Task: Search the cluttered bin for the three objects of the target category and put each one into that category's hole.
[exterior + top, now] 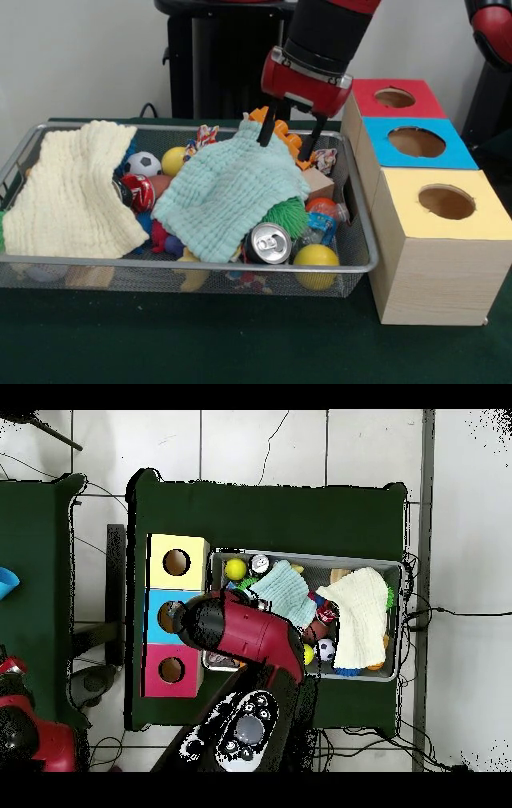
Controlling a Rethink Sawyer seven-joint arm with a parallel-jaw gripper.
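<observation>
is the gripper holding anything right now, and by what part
Nothing is held. The gripper is open, its fingers hanging just above the far edge of the light green cloth, with nothing between them.

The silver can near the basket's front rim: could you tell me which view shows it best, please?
The front view: the silver can lies with its top and pull tab facing the camera, beside the yellow ball. The overhead view shows it only as a small round spot by the basket's edge.

Robot lab, pedestal arm (328,32), tiled floor (300,444)
</observation>
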